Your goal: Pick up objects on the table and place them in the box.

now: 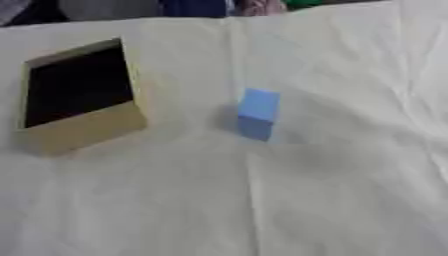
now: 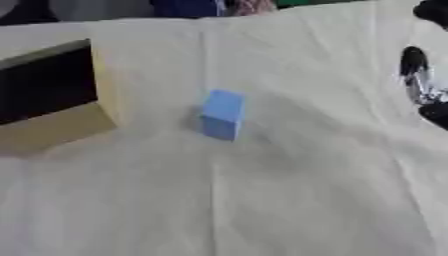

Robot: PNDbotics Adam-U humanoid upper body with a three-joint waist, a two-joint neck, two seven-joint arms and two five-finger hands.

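A small blue block (image 1: 258, 113) stands on the cream cloth near the middle of the table. To its left sits an open tan cardboard box (image 1: 83, 127) with a dark inside (image 1: 77, 85); nothing shows inside it. At the right edge of the right eye view a black and silver part of my right arm or hand (image 2: 422, 82) hangs well to the right of the block, apart from it. Whether its fingers are curled is hidden by the frame edge. My left hand appears in neither view.
A wrinkled cream cloth (image 1: 262, 200) covers the table. Dark and coloured shapes (image 1: 192, 7) lie along the far edge, beyond the cloth.
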